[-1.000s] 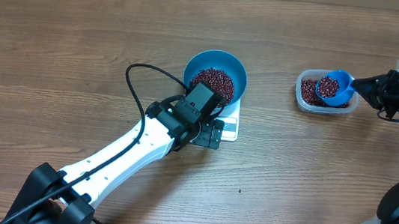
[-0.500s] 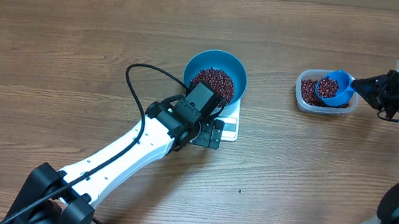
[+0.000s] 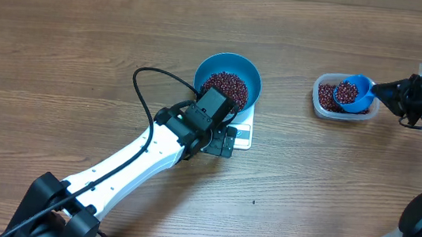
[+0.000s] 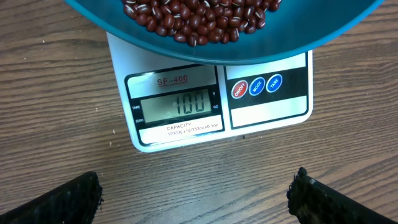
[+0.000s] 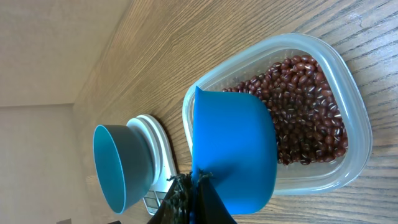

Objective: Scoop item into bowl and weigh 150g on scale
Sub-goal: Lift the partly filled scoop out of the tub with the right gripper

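Bowl: we see the blue bowl (image 3: 252, 77) sitting on the white scale (image 3: 243, 136), with a heap of beans (image 3: 225, 88) inside it.
Reading: the scale's display (image 4: 182, 104) appears to show 100. We cannot make out the unit, but we judge it short of the 150 target.
Left gripper: the left gripper (image 4: 194, 198) has its jaws spread wide with nothing between them. It hovers just in front of the scale's front edge, and its camera faces the display.
Right gripper: the right gripper (image 3: 393, 91) is closed tight on the handle of the small blue scoop (image 3: 355, 93).
Scoop: it carries a load of beans and hangs over the clear tub (image 5: 356, 127), well apart from the bowl.
Supply: plenty of beans lie in the tub.
Done: we judge that about two thirds of the weight is in.
Left to do: carry the scoop to the bowl, tip beans in gradually, and check the display as it nears the target.
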{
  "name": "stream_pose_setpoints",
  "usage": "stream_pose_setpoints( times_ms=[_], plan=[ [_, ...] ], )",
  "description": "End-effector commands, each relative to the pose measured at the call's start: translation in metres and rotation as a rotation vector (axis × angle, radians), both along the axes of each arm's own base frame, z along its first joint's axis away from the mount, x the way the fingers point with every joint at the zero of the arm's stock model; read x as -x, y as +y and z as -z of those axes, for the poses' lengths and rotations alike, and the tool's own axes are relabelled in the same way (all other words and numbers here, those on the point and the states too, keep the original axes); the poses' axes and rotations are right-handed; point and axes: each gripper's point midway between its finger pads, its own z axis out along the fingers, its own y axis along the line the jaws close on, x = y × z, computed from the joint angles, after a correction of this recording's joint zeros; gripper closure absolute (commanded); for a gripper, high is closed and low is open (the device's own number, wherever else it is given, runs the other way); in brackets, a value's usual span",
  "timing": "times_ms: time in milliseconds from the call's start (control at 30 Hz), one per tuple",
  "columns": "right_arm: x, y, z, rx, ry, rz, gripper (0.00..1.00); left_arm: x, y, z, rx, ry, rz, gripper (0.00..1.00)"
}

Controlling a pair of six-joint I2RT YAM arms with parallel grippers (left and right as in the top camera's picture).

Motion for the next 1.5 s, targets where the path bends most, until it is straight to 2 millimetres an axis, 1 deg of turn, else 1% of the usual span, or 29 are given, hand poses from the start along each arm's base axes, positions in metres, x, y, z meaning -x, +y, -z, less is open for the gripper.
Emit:
stream_pose_setpoints(
  times_ms=[0,133,300,433,633,733,767,867,900,1000,1067,1133,1233,1333,1467],
  plan=[
    [-0.006,0.0,-0.012,-0.008,-0.045,-0.013,0.96,0.003,0.001,0.005,-0.001,0.014,0.01,0.0],
    [-0.006,-0.001,-0.012,-0.007,-0.045,-0.013,0.96,0.0,-0.001,-0.001,-0.001,0.009,0.019,0.0],
    [-0.006,-0.001,-0.013,-0.007,-0.046,-0.013,0.96,-0.004,-0.003,-0.022,0.001,0.005,0.018,0.0],
    [-0.006,0.0,-0.012,0.002,-0.054,-0.025,0.96,-0.007,-0.006,-0.034,0.009,-0.004,0.018,0.0],
    [-0.003,0.001,-0.013,-0.008,-0.039,-0.024,0.96,-0.002,-0.003,-0.046,0.002,0.004,0.018,0.01],
    [-0.003,0.001,-0.013,-0.007,-0.04,-0.024,0.96,-0.001,-0.002,-0.062,0.036,-0.031,0.006,0.0],
    [-0.003,0.001,-0.013,-0.006,-0.04,-0.024,0.96,-0.001,-0.002,-0.074,0.06,-0.06,0.001,0.0],
    [-0.003,0.001,-0.013,-0.003,-0.044,-0.026,0.96,-0.002,0.001,-0.101,0.103,-0.14,-0.004,0.01],
    [-0.003,0.001,-0.013,-0.003,-0.044,-0.026,0.96,-0.004,0.003,-0.112,0.113,-0.178,-0.012,0.01],
    [-0.003,0.0,-0.013,-0.003,-0.045,-0.027,0.96,-0.011,0.015,-0.134,0.103,-0.279,-0.052,0.0],
    [-0.004,0.0,-0.013,-0.002,-0.047,-0.029,0.96,-0.014,0.022,-0.141,0.081,-0.317,-0.077,0.0],
    [-0.003,0.001,-0.013,-0.002,-0.046,-0.028,0.96,-0.015,0.024,-0.141,0.072,-0.322,-0.083,0.0],
    [-0.003,0.001,-0.013,-0.006,-0.047,-0.029,0.96,-0.014,0.02,-0.132,0.07,-0.292,-0.07,0.0],
    [-0.004,0.005,-0.018,-0.03,-0.069,-0.047,0.96,-0.012,0.011,-0.116,0.069,-0.235,-0.044,0.0],
    [-0.005,0.016,-0.035,-0.072,-0.169,-0.124,0.96,-0.01,0.003,-0.093,0.056,-0.155,-0.013,0.0]
  ],
)
